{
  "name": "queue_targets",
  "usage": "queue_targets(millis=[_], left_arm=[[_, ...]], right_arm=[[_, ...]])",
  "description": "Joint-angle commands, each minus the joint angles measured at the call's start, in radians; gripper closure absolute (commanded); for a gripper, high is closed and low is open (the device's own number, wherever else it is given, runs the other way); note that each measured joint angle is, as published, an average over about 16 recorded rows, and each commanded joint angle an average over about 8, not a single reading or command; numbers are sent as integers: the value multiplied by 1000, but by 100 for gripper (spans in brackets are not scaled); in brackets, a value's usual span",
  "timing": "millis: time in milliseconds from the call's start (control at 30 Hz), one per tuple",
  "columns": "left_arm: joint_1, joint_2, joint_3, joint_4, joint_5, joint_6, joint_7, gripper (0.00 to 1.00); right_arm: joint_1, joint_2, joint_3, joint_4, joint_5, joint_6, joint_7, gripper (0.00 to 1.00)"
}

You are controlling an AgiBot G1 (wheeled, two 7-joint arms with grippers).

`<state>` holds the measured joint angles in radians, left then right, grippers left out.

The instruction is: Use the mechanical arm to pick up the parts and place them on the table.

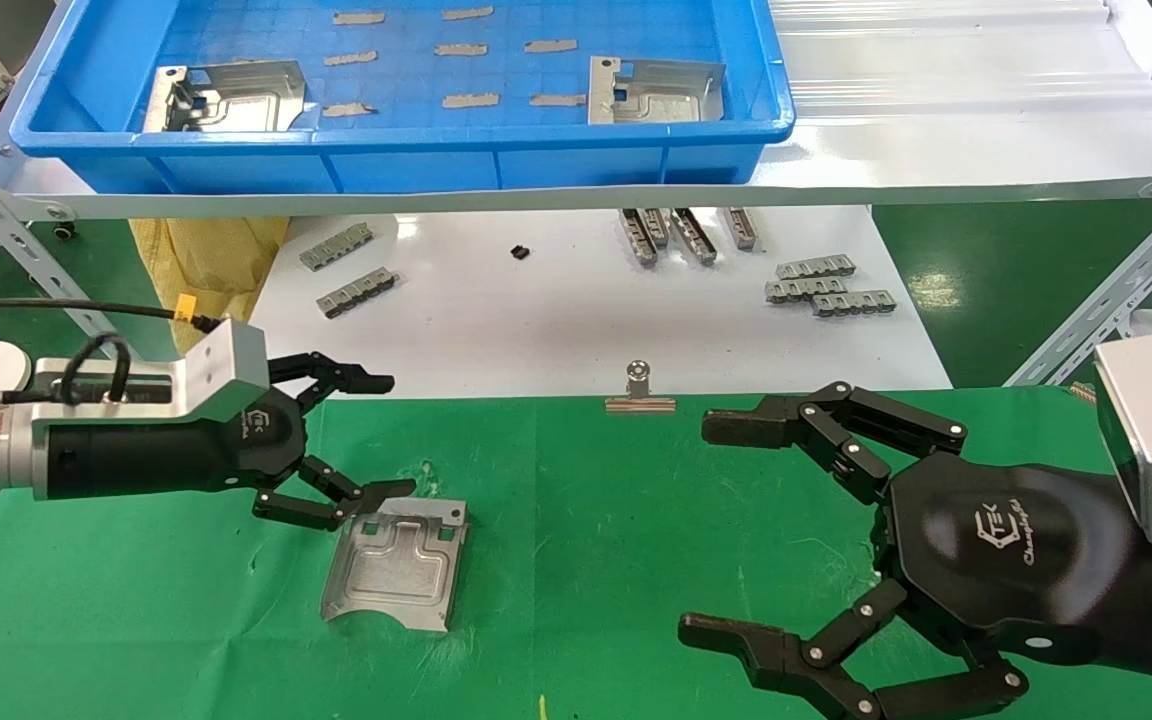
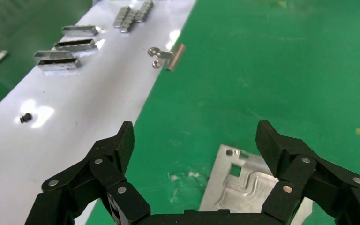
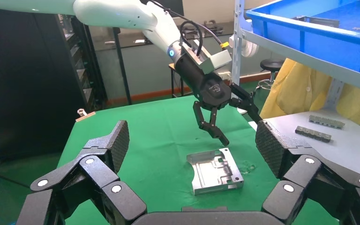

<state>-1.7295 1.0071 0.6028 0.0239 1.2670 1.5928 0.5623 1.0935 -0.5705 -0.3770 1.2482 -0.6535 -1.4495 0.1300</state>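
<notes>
One silver part point(image 1: 396, 565) lies flat on the green table point(image 1: 586, 520), also visible in the left wrist view point(image 2: 243, 187) and the right wrist view point(image 3: 214, 171). My left gripper point(image 1: 398, 436) point(image 2: 194, 136) is open just above that part's far left corner, with one fingertip over its edge and nothing held. Open and empty, my right gripper point(image 1: 696, 527) point(image 3: 192, 136) hovers over the table to the part's right. Two more parts point(image 1: 226, 97) point(image 1: 654, 92) rest in the blue bin point(image 1: 416, 165) on the shelf.
Grey tape strips point(image 1: 466, 48) lie on the bin floor. A white board point(image 1: 556, 320) behind the table carries grey segmented bars point(image 1: 826, 285) point(image 1: 348, 270) and a small black piece point(image 1: 520, 252). A binder clip point(image 1: 640, 395) sits at the cloth's far edge. A slanted shelf brace point(image 1: 1116, 300) stands at right.
</notes>
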Motion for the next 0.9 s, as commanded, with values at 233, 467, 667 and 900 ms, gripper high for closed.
queue_targets(millis=[233,467,667,900], left_arm=[[72,-44,-35,-146,-59,-11,-83,0],[151,-91,-74,-303,-124,-23,-173,0],[220,-133,-108,-439,-180,-33,-251,0],[300,-182,-148,-601,-246,-45,-344,0]], right_arm=[[0,0,0,0,0,0,0,0],[0,0,0,0,0,0,0,0],[0,0,0,0,0,0,0,0],[0,0,0,0,0,0,0,0]])
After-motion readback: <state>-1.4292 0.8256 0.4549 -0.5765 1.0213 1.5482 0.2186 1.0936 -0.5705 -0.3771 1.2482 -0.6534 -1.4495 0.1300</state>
